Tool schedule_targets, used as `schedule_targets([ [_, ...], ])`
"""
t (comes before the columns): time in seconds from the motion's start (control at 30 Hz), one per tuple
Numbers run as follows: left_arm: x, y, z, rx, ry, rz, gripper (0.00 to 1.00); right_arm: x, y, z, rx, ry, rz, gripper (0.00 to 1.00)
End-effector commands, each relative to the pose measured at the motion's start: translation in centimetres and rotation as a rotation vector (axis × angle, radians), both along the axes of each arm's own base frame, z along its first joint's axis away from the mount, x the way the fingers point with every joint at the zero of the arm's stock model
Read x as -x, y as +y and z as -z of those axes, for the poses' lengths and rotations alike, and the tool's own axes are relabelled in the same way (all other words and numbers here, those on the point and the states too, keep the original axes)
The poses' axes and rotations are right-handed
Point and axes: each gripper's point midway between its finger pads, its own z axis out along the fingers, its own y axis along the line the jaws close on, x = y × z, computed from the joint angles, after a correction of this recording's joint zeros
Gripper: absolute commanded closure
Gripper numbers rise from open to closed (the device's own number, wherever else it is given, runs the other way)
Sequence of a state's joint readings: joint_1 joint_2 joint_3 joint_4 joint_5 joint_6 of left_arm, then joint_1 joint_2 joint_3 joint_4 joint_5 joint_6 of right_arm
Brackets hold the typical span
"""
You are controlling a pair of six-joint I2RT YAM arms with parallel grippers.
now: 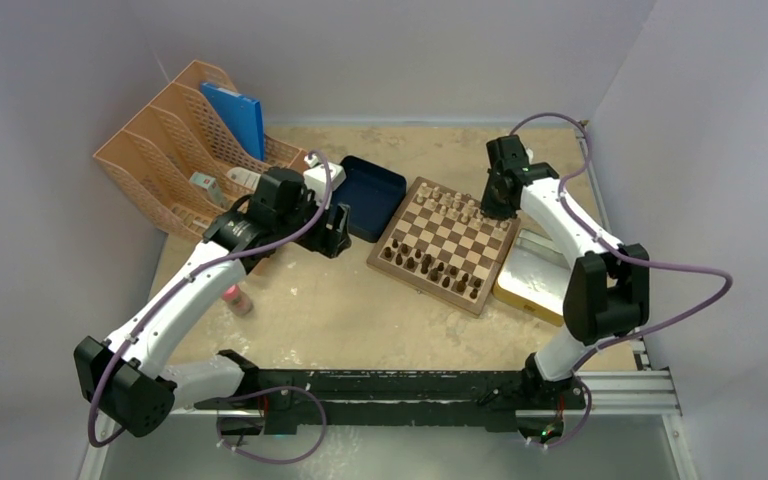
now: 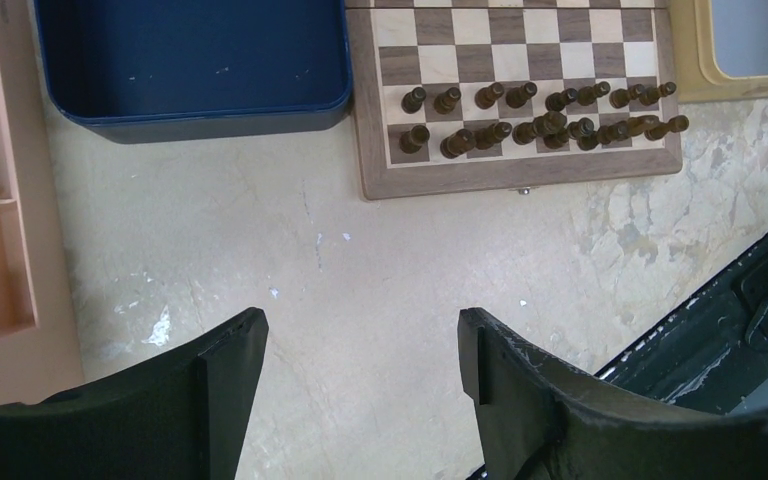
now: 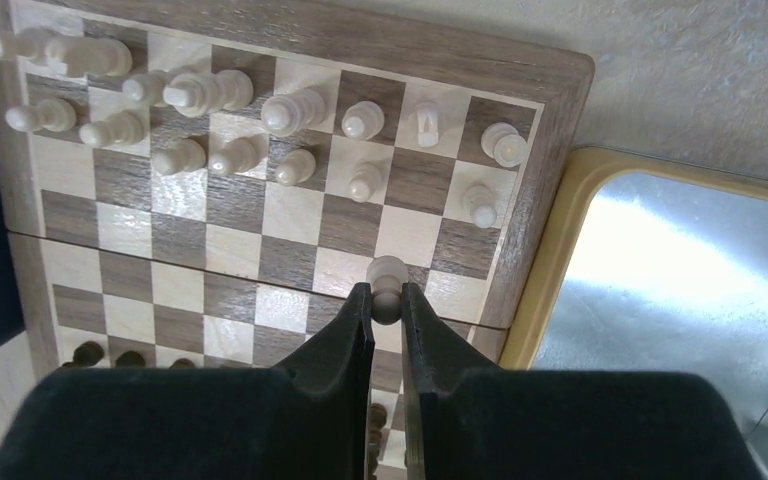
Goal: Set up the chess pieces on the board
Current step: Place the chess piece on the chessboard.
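Pawn [image 3: 388, 272] pinched in right hand [image 3: 387, 293] over board [image 3: 550, 150], left hand [image 2: 360, 328] spread

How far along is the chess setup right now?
The dark pieces stand in two rows; most cream pieces fill the far rows of the board. The right gripper holds a cream pawn; one second-row square looks empty. The left gripper hangs open, empty.

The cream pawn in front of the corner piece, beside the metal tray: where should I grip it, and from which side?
Grip the cream pawn on its narrow neck below the round head, coming straight down from above. It stands upright, with nothing close on either side to block the jaws.
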State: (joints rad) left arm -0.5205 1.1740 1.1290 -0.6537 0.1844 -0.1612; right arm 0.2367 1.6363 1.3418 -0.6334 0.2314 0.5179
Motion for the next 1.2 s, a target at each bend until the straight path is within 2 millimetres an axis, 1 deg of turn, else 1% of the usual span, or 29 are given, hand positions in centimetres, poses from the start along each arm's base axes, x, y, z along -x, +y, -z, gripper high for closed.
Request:
schedule_targets([
  [0.0,-0.7,0.1,-2.8,0.009,-0.084,-0.007,0.3,-0.5,-0.6,0.4,0.007,-0.012,-0.003,0.89],
  [0.17,-0.8,0.1,-3.0,0.012,-0.087,-0.005,0.3,-0.5,-1.0,1.9,0.014,0.006,-0.005,0.89],
  [0.27,-0.8,0.2,-3.0,0.005,-0.087,-0.01,0.3,-0.6,-1.2,2.5,0.029,0.012,-0.005,0.89],
  [0.5,-0.9,0.2,-3.4,0.006,-0.102,-0.008,0.3,-1.8,-1.4,2.7,0.038,-0.008,0.002,0.89],
  [0.73,-1.0,0.2,-3.8,0.008,-0.108,-0.005,0.3,-2.1,-1.8,3.7,0.061,-0.002,0.011,0.88],
  [1.07,-0.9,0.3,-4.2,0.014,-0.115,-0.01,0.3,-2.6,-2.1,4.0,0.068,-0.004,0.02,0.88],
  [1.17,-0.8,0.3,-4.2,0.015,-0.111,-0.013,0.3,-2.5,-2.0,4.4,0.066,0.005,0.017,0.88],
])
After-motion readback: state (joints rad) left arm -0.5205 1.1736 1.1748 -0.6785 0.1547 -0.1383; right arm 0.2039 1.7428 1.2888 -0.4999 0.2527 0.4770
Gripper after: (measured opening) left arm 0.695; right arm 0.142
